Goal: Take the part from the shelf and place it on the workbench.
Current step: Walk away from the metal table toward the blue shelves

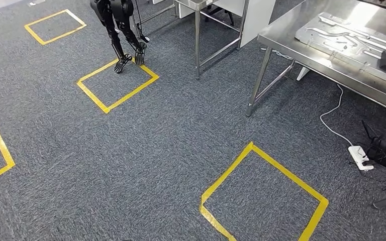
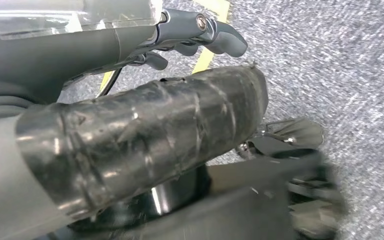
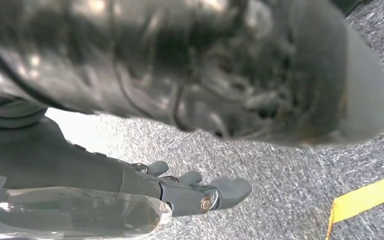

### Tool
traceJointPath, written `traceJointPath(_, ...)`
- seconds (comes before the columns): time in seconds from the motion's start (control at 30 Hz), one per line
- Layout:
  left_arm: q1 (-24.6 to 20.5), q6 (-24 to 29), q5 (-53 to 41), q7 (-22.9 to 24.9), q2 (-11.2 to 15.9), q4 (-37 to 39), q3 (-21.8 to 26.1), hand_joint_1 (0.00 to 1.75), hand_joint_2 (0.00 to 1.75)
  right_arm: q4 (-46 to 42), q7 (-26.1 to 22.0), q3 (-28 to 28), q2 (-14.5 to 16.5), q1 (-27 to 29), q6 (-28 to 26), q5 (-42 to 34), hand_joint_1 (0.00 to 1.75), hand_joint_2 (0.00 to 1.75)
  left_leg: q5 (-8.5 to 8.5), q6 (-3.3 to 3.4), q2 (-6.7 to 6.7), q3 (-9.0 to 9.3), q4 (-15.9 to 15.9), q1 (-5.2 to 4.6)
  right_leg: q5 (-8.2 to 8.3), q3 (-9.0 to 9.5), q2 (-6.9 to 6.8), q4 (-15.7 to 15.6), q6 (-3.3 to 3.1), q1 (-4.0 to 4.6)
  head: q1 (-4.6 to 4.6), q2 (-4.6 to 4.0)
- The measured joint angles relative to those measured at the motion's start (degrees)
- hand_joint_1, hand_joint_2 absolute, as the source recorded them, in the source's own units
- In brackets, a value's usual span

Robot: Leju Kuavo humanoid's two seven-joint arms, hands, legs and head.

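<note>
Head view looks down on grey carpet [image 1: 171,150] marked with yellow tape squares [image 1: 264,193], and the steel bench [image 1: 331,65] sits far right with a flat silvery metal part [image 1: 347,37] lying on it; whether that is the task's own part I cannot tell, and a shelf isn't something I can pick out here. Left robot hand [image 2: 200,37] hangs over the carpet, fingers loosely curled, holding nothing. Right robot hand [image 3: 200,192] likewise, fingers half bent and apart, nothing in it. So this looks like the walking stage, with nothing carried. To do it well: keep both arms in close and turn in small steps. Watch the bench's near corner and leg [image 1: 259,83], the white cable [image 1: 331,118] trailing to a power strip [image 1: 360,157] near right, and another robot's dark legs [image 1: 123,35] far left. Open carpet in the middle gives the most room.
</note>
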Motion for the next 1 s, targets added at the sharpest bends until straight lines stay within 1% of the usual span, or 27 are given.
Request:
traceJointPath(0.03, -0.05, 0.00, -0.01, 0.00, 0.01, 0.00, -0.01, 0.00, 0.00, 0.00, 0.00, 0.00, 0.03, -0.01, -0.01, 0.00, 0.00, 0.00, 0.26, 0.26, 0.06, 0.74, -1.63, -0.16, -0.08, -0.01, -0.01, 0.01, 0.27, 0.05, 0.01, -0.01)
traceJointPath(0.07, -0.06, 0.00, -0.01, 0.00, 0.03, 0.00, -0.01, 0.00, 0.00, 0.00, 0.00, 0.00, 0.05, -0.02, -0.01, 0.00, 0.00, 0.00, 0.09, 0.44, 0.05, 0.89, -2.10, -0.31, -0.09, -0.02, -0.04, -0.05, 0.58, 0.09, 0.03, -0.01)
traceJointPath(0.13, 0.03, 0.01, 0.01, 0.00, 0.05, 0.00, -0.02, 0.00, 0.00, 0.00, -0.01, 0.00, 0.04, -0.06, -0.02, 0.00, 0.00, 0.00, 0.43, 0.92, -0.04, 1.10, -2.70, -0.14, -0.17, 0.14, -0.07, -0.16, 1.23, 0.05, 0.04, 0.00)
traceJointPath(0.17, 0.06, 0.01, 0.01, 0.00, 0.07, 0.00, -0.02, 0.00, 0.00, 0.00, -0.01, 0.00, 0.03, -0.08, -0.02, 0.00, 0.00, 0.00, 0.66, 1.22, -0.05, 1.35, -3.18, 0.01, -0.68, -0.02, -0.03, 0.43, 1.51, 0.04, 0.09, 0.01)
traceJointPath(0.2, 0.04, 0.01, 0.01, 0.00, 0.07, 0.00, -0.02, 0.00, 0.00, 0.00, -0.01, 0.00, 0.02, -0.10, -0.02, 0.00, 0.00, 0.00, 0.88, 1.56, -0.03, 1.60, -3.65, 0.17, -1.88, -0.79, 0.05, 2.21, 1.73, 0.04, 0.21, 0.01)
traceJointPath(0.23, 0.00, 0.00, 0.00, 0.00, 0.07, 0.00, -0.02, 0.00, 0.00, 0.00, -0.01, 0.01, 0.01, -0.08, -0.02, 0.00, 0.00, 0.00, 1.02, 1.79, 0.01, 1.76, -3.91, 0.25, -3.52, -2.12, 0.13, 5.05, 1.85, -0.05, 0.33, 0.01)
traceJointPath(0.27, -0.04, 0.00, 0.00, 0.00, 0.07, 0.00, -0.02, 0.00, 0.00, 0.00, -0.01, 0.01, 0.00, -0.05, -0.02, 0.00, 0.00, 0.00, 1.02, 1.96, 0.01, 1.79, -3.98, 0.25, -5.34, -3.96, 0.18, 8.64, 1.95, -0.05, 0.44, 0.01)
traceJointPath(0.3, -0.04, -0.01, 0.01, 0.00, 0.07, 0.00, -0.02, 0.00, 0.00, 0.00, -0.01, 0.03, 0.00, 0.00, -0.02, 0.00, 0.00, 0.00, 0.98, 2.06, 0.00, 1.77, -3.94, 0.25, -6.67, -5.81, 0.20, 12.09, 2.06, -0.10, 0.52, 0.01)
traceJointPath(0.33, -0.01, -0.01, 0.01, 0.00, 0.07, 0.00, -0.02, 0.00, 0.00, 0.00, 0.00, 0.05, 0.00, 0.05, -0.02, 0.00, 0.00, 0.00, 0.92, 2.05, -0.06, 1.77, -3.89, 0.25, -6.87, -6.95, 0.20, 14.01, 2.21, -0.22, 0.51, 0.01)
traceJointPath(0.37, 0.03, -0.01, 0.02, 0.00, 0.06, 0.00, -0.02, 0.00, 0.00, 0.00, 0.01, 0.07, 0.00, 0.08, -0.02, 0.00, 0.00, 0.00, 0.84, 1.99, -0.13, 1.78, -3.80, 0.28, -6.16, -7.30, 0.19, 14.30, 2.35, -0.39, 0.50, 0.01)
traceJointPath(0.4, 0.05, -0.01, 0.02, 0.00, 0.05, 0.00, -0.02, 0.00, 0.00, 0.00, 0.01, 0.09, -0.02, 0.09, -0.02, 0.00, 0.00, 0.00, 0.73, 1.85, -0.25, 1.80, -3.65, 0.35, -4.46, -6.57, 0.19, 12.40, 2.50, -0.59, 0.51, 0.01)
traceJointPath(0.43, 0.05, -0.01, 0.01, 0.00, 0.04, 0.00, -0.02, 0.00, 0.00, 0.00, 0.02, 0.10, -0.05, 0.08, -0.02, 0.00, 0.00, 0.00, 0.55, 1.60, -0.38, 1.81, -3.38, 0.46, -2.35, -5.00, 0.19, 8.97, 2.64, -0.82, 0.51, 0.01)
traceJointPath(0.47, 0.04, -0.01, 0.01, 0.00, 0.04, 0.00, -0.02, 0.00, 0.00, 0.00, 0.02, 0.11, -0.08, 0.06, -0.02, 0.00, 0.00, 0.00, 0.30, 1.22, -0.52, 1.73, -3.01, 0.47, -0.97, -3.48, 0.29, 5.64, 2.73, -0.92, 0.54, 0.01)
traceJointPath(0.5, 0.01, -0.01, 0.01, 0.00, 0.05, 0.00, -0.02, 0.00, 0.00, 0.00, 0.01, 0.15, -0.09, 0.03, -0.01, 0.00, 0.00, 0.00, 0.02, 0.78, -0.66, 1.62, -2.59, 0.45, 0.05, -2.26, 0.45, 2.92, 2.55, -0.98, 0.56, 0.01)
traceJointPath(0.53, 0.00, -0.01, 0.01, 0.00, 0.07, 0.00, -0.02, 0.00, 0.00, 0.00, 0.01, 0.19, -0.09, 0.02, -0.01, 0.00, 0.00, 0.00, -0.18, 0.36, -0.76, 1.52, -2.29, 0.38, 0.37, -1.64, 0.60, 1.47, 2.27, -0.93, 0.55, 0.01)
traceJointPath(0.57, -0.01, -0.01, 0.01, 0.00, 0.09, 0.00, -0.02, 0.00, 0.00, 0.00, 0.01, 0.23, -0.08, 0.00, 0.00, 0.00, 0.00, 0.00, -0.28, -0.01, -0.82, 1.48, -2.18, 0.31, 0.17, -1.60, 0.74, 1.19, 1.85, -0.77, 0.55, 0.01)
traceJointPath(0.63, 0.00, -0.01, -0.01, 0.00, 0.10, 0.00, -0.02, 0.00, 0.00, 0.00, 0.02, 0.28, -0.08, -0.01, 0.00, 0.00, 0.00, 0.00, -0.37, -0.56, -0.83, 1.54, -2.19, 0.43, 0.32, -1.62, 0.69, 1.14, 0.89, -0.64, 0.51, 0.01)
traceJointPath(0.67, 0.00, -0.06, -0.07, 0.06, 0.10, 0.00, -0.02, 0.00, 0.00, 0.00, 0.10, 0.29, -0.08, 0.00, 0.26, 0.24, 0.00, 0.00, -0.77, -0.79, -0.72, 1.37, -1.70, 0.52, 0.37, -1.57, 0.57, 1.09, 0.46, -0.64, 0.44, 0.01)
traceJointPath(0.7, -0.02, -0.37, -0.37, 0.36, 0.10, 0.00, -0.03, 0.00, 0.00, 0.00, 0.43, 0.35, -0.09, -0.01, 1.19, 1.24, 0.00, 0.00, -1.74, -1.00, -0.58, 0.72, -0.21, 0.56, 0.44, -1.53, 0.42, 1.01, 0.07, -0.67, 0.31, 0.00)
traceJointPath(0.73, -0.07, -1.01, -0.93, 0.98, 0.10, 0.00, -0.14, 0.00, 0.00, 0.00, 1.12, 0.65, -0.13, -0.06, 3.28, 3.29, 0.00, 0.00, -3.30, -1.15, -0.42, -0.55, 2.52, 0.58, 0.46, -1.51, 0.22, 0.97, -0.23, -0.63, 0.15, 0.00)
traceJointPath(0.8, -0.16, -2.76, -2.46, 2.75, 0.10, 0.00, -0.74, 0.00, 0.00, 0.00, 3.24, 2.35, -0.24, -0.22, 9.54, 9.06, 0.00, 0.00, -6.76, -1.22, -0.28, -4.21, 10.07, 0.55, 0.40, -1.54, -0.28, 0.97, -0.64, -0.26, -0.05, 0.01)
traceJointPath(0.83, -0.16, -3.47, -3.04, 3.54, 0.11, 0.00, -1.16, 0.00, 0.00, 0.00, 4.28, 3.67, -0.28, -0.30, 12.36, 11.37, 0.00, 0.00, -7.60, -1.11, -0.28, -5.67, 12.92, 0.48, 0.34, -1.51, -0.64, 0.98, -0.77, 0.00, -0.05, 0.01)
traceJointPath(0.87, -0.13, -3.90, -3.38, 4.12, 0.11, 0.00, -1.53, 0.00, 0.00, -0.01, 5.10, 5.01, -0.25, -0.33, 14.08, 12.64, 0.00, 0.00, -7.33, -0.82, -0.26, -6.18, 13.78, 0.34, 0.27, -1.44, -1.03, 0.98, -0.90, 0.26, -0.06, 0.01)
traceJointPath(0.9, -0.10, -4.15, -3.53, 4.49, 0.11, 0.00, -1.80, 0.00, 0.00, -0.01, 5.71, 6.19, -0.19, -0.34, 14.96, 13.15, 0.00, 0.00, -6.02, -0.37, -0.19, -5.58, 12.36, 0.10, 0.21, -1.35, -1.46, 0.98, -0.98, 0.53, -0.06, 0.01)
traceJointPath(0.93, -0.11, -4.32, -3.59, 4.75, 0.11, 0.00, -2.01, 0.00, 0.00, -0.03, 6.10, 7.13, -0.10, -0.34, 15.29, 13.24, 0.00, 0.00, -4.08, 0.29, 0.12, -4.03, 9.09, -0.24, 0.16, -1.25, -1.92, 0.97, -1.06, 0.77, -0.05, 0.00)
traceJointPath(0.97, -0.18, -4.41, -3.63, 4.91, 0.18, 0.01, -2.24, 0.00, 0.00, -0.07, 6.33, 7.88, 0.06, -0.35, 15.42, 13.25, 0.00, 0.00, -2.43, 1.14, 1.08, -2.11, 4.98, -0.76, 0.11, -1.17, -2.36, 0.95, -1.10, 0.94, -0.04, 0.00)
traceJointPath(1.0, -0.30, -4.45, -3.65, 4.98, 0.26, 0.01, -2.47, 0.00, 0.00, -0.09, 6.43, 8.49, 0.19, -0.38, 15.49, 13.25, 0.00, 0.00, -1.27, 1.83, 2.05, -0.49, 1.49, -1.20, 0.06, -1.11, -2.79, 0.92, -1.05, 1.09, 0.03, 0.00)
